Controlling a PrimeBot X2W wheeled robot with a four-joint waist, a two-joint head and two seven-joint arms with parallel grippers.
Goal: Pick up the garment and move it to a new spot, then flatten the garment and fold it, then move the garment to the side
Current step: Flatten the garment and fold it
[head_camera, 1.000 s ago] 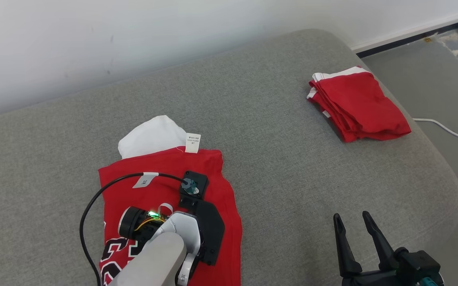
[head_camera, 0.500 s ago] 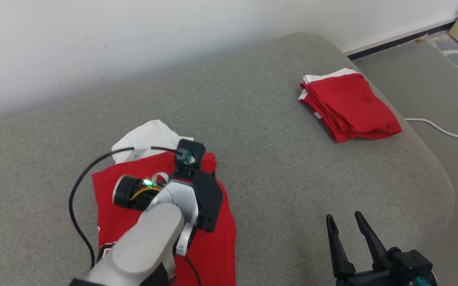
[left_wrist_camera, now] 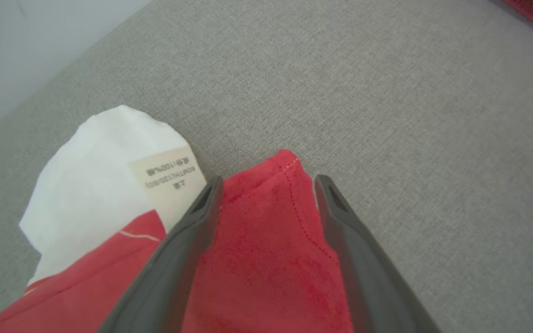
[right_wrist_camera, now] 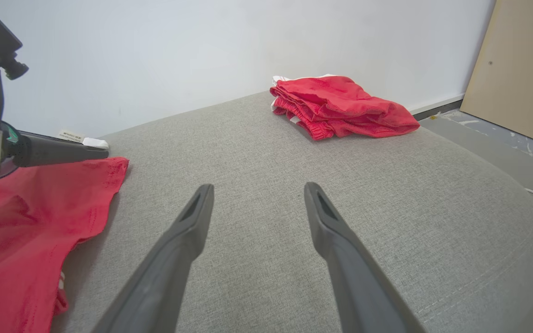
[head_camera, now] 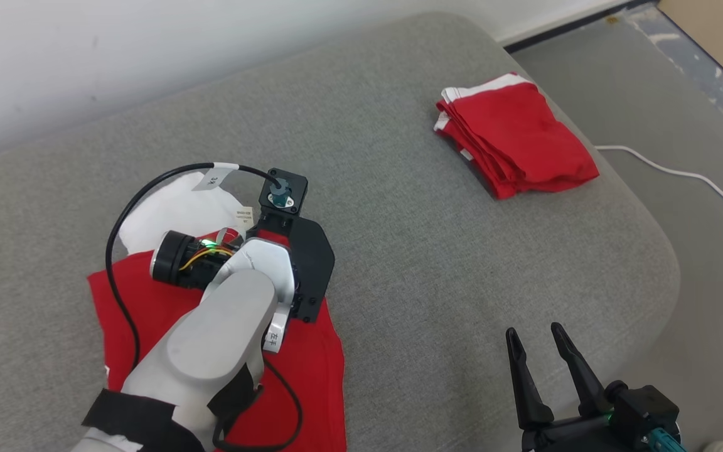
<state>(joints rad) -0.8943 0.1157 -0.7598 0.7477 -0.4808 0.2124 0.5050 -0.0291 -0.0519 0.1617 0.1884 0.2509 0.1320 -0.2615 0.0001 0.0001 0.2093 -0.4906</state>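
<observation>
While the red garment [left_wrist_camera: 266, 259] lies spread on the near-left part of the grey cushion [head_camera: 412, 251], I have the left gripper [left_wrist_camera: 269, 181] low over its far corner.

- Left jaws: wide apart, one finger on each side of the stitched corner. The cloth runs between them but nothing is pinched. I read it as holding nothing.
- A white panel [left_wrist_camera: 95, 175] of the same garment pokes out beyond the red edge, just left of the fingers. Its care label [left_wrist_camera: 167, 178] touches the left finger's tip.
- The garment is not flat: the right wrist view shows ripples and a lifted edge along its near side.
- Right gripper [right_wrist_camera: 255, 189]: equally wide, empty, hovering over bare cushion well apart from the garment. I keep it parked there so it is out of the left arm's way (and ready to take the opposite corner).
- Folded red pile [head_camera: 518, 135] with white trim sits at the cushion's far-right corner, clear of the work. My guess is that this is the "side" spot.
- White cable [head_camera: 669, 169] on the floor beyond; no concern.

Judgement: this is the flattening stage. The corner sits squarely between the fingers, so closing here should catch the hem and not the white panel.
</observation>
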